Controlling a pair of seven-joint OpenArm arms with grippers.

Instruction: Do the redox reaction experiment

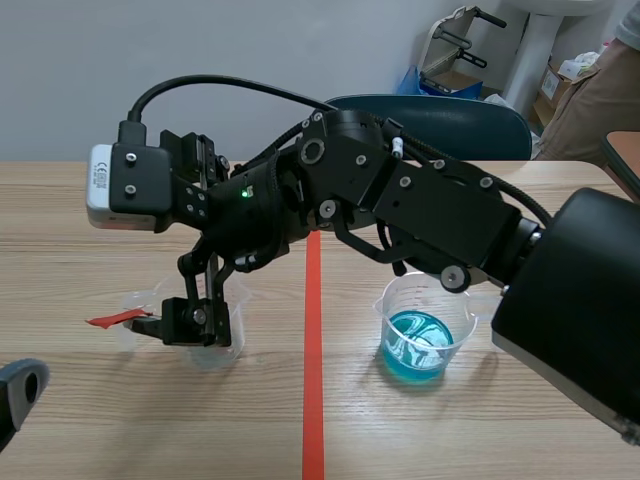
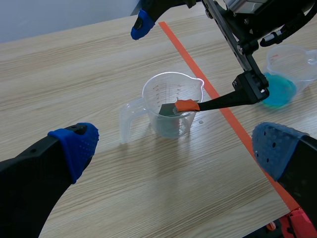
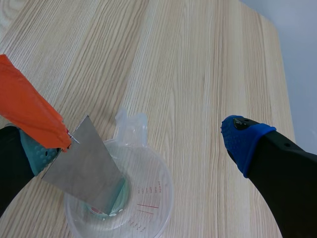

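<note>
A clear measuring beaker (image 1: 222, 350) (image 2: 154, 95) (image 3: 159, 196) stands left of the orange tape line, with a little greenish liquid at its bottom. A grey metal sheet (image 2: 167, 109) (image 3: 86, 168) with an orange tab (image 1: 113, 320) (image 2: 186, 105) (image 3: 29, 109) leans inside it. The right arm comes across the middle, and its gripper (image 1: 190, 322) (image 2: 173, 64) (image 3: 143, 148) hangs open over this beaker. The tab lies against one of its fingers; the other finger is far off. My left gripper (image 1: 20, 385) (image 2: 176, 148) is open, high and short of the beaker, holding nothing.
A second clear beaker (image 1: 420, 340) (image 2: 290, 74) with blue liquid stands right of the tape line (image 1: 313, 360). Behind the table are a blue chair (image 1: 460, 120) and a person's sleeve (image 1: 600, 90). The right arm's bulk spans the table's middle.
</note>
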